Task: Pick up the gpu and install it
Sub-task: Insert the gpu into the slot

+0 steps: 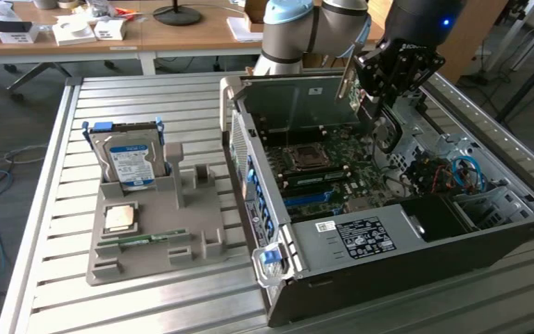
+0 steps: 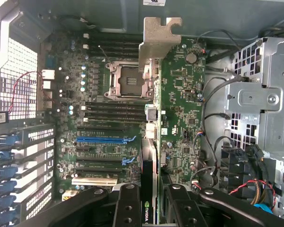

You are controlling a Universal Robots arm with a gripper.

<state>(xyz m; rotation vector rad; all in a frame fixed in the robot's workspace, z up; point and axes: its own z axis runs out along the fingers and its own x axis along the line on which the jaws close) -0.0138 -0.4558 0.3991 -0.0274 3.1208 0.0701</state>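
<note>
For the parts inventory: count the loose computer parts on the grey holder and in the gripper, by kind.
hard drive: 1
processor chip: 1
memory stick: 1
gpu, held in the gripper: 1
Total: 4

We see ribbed bare metal for the surface [image 1: 53,209], matt grey plastic for the tray [image 1: 206,229] beside the case [image 1: 341,292], and dull metal for the gpu [image 2: 150,161] bracket [image 2: 158,40].

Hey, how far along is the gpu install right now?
Pickup looks done: the pincer is shut on the gpu. In hand: it hangs edge-on over the motherboard inside the open case. Left: seating it; the blue slot is empty.
</note>
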